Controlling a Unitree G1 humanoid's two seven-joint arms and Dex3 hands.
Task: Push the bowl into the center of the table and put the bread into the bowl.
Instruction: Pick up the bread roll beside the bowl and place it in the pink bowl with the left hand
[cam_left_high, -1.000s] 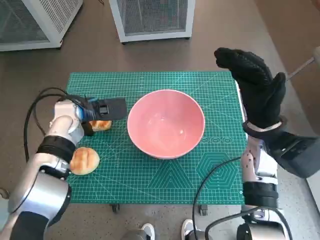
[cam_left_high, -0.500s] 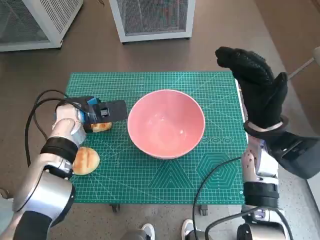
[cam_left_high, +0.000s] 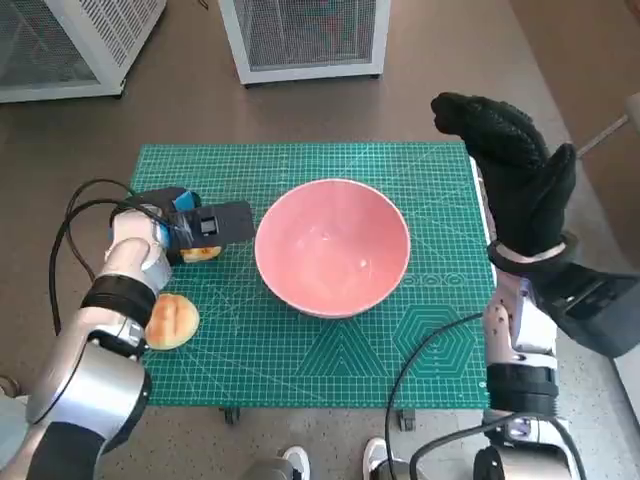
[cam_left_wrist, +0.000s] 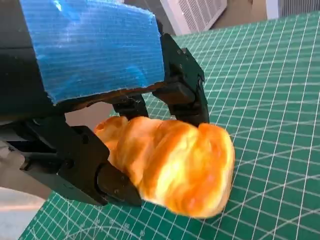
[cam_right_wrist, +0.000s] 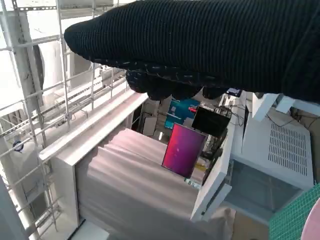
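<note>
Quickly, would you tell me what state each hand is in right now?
Left hand: grips a piece of bread between its fingers.
Right hand: raised beside the bowl, holding nothing, fingers apart.

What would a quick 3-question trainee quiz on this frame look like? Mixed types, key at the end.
1. True or false: the pink bowl already has bread in it.
2. Which hand holds a bread roll? A) left hand B) right hand C) neither
3. Fill in: a second bread roll lies on the green ____, beside the left forearm.

Key
1. False: the bowl is empty.
2. A: the left hand's black fingers grip the roll; the gloved right hand is raised off the table, holding nothing.
3. mat
</note>
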